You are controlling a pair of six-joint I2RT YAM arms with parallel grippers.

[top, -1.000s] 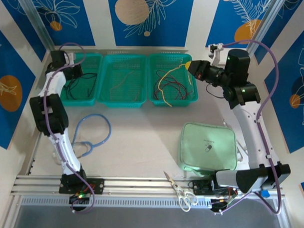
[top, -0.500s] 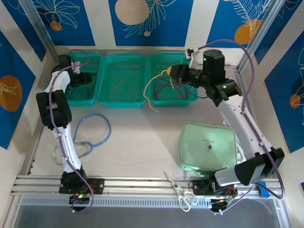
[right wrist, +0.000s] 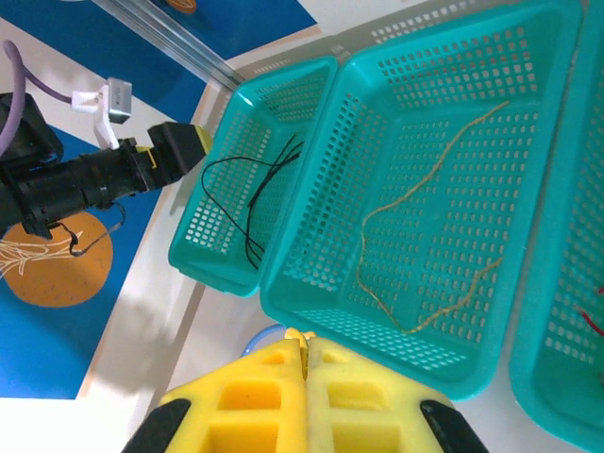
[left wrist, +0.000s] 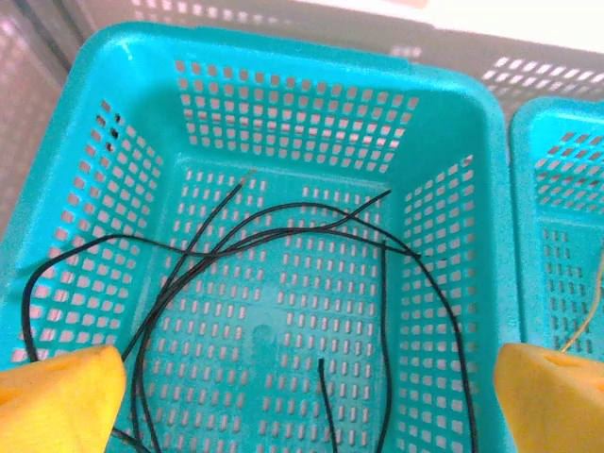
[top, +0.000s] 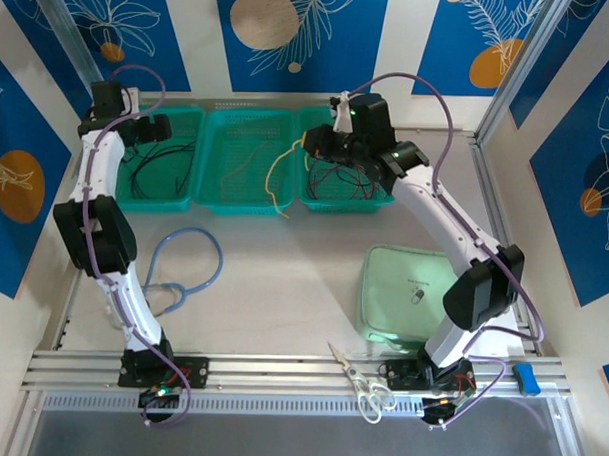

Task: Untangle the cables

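Along the back of the tabletop point(top: 283, 277), at the top of the overhead view, three teal baskets stand side by side. Over the left basket point(top: 185, 199) hang the left jaws, spread wide. In the left wrist view their yellow pads point(left wrist: 57, 401) sit in the two bottom corners of the frame with nothing between them. Below them, loose black cables point(left wrist: 283, 231) curl across the floor of that basket.

The right jaws are at the upper middle of the overhead view, above the gap between the middle basket point(top: 247, 208) and the right basket point(top: 345, 206). They are closed: in the right wrist view the pads point(right wrist: 245, 396) press flat together at the bottom edge. From them a yellow cable point(top: 273, 172) loops out to the left and hangs down, and its free end dangles in the air, seen over the front rim of the middle basket. A tan cable point(right wrist: 362, 269) lies alone in the middle basket. Red and black cables point(top: 341, 174) sit tangled in the right basket.

On the tabletop, a light-blue tube point(top: 215, 255) curls at the centre left and a pale green pouch point(top: 417, 292) lies at the centre right. Scissors point(top: 364, 385) rest on the rail at the bottom.
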